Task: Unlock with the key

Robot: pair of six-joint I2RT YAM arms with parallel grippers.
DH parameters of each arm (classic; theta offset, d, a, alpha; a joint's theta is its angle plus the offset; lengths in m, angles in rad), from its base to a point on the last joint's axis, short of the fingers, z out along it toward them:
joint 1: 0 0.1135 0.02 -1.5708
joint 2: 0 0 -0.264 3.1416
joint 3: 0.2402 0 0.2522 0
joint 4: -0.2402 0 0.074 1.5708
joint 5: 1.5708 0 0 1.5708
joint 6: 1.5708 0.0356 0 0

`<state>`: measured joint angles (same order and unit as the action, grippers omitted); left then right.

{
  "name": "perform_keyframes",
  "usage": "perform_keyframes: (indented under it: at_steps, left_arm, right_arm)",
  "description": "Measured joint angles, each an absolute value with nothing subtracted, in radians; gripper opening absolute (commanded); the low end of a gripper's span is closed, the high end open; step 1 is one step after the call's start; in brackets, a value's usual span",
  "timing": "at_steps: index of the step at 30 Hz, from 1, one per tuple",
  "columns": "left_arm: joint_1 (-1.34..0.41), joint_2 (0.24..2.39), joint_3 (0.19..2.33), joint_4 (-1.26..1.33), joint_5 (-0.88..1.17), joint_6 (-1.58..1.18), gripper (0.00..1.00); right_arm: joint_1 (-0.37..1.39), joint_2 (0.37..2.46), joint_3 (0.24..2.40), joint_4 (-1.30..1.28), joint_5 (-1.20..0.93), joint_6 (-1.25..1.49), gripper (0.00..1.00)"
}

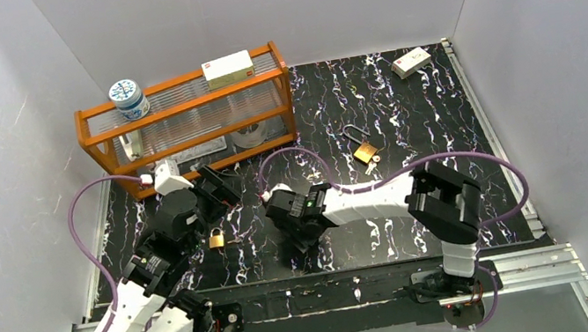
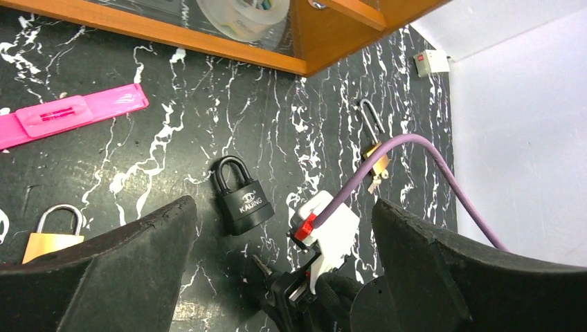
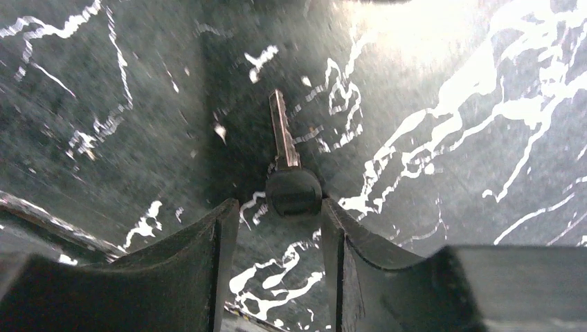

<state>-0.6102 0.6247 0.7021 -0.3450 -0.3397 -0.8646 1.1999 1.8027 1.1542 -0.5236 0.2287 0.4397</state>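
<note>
As it stoops, right gripper straddles key.

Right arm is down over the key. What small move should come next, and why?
Probably close the right hand fully on the key: its black head lies just between the fingertips, with a gap on one side, so it looks not yet pinched.
</note>
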Motion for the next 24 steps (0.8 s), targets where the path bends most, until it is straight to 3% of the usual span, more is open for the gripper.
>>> perform_keyframes:
  at_steps: [14, 24]
  left_arm:
    - [-0.610, 0.652, 0.692, -0.347, -0.417, -0.933, 0.94]
    - [-0.610, 0.625, 0.601, -0.357, -0.415, -1.026, 0.94]
  right_arm:
    - [1.197, 1.844, 1.200, -0.496, 0.222, 0.419, 0.29]
    - [1.193, 1.671, 0.997, -0.344, 0.294, 0.411, 0.29]
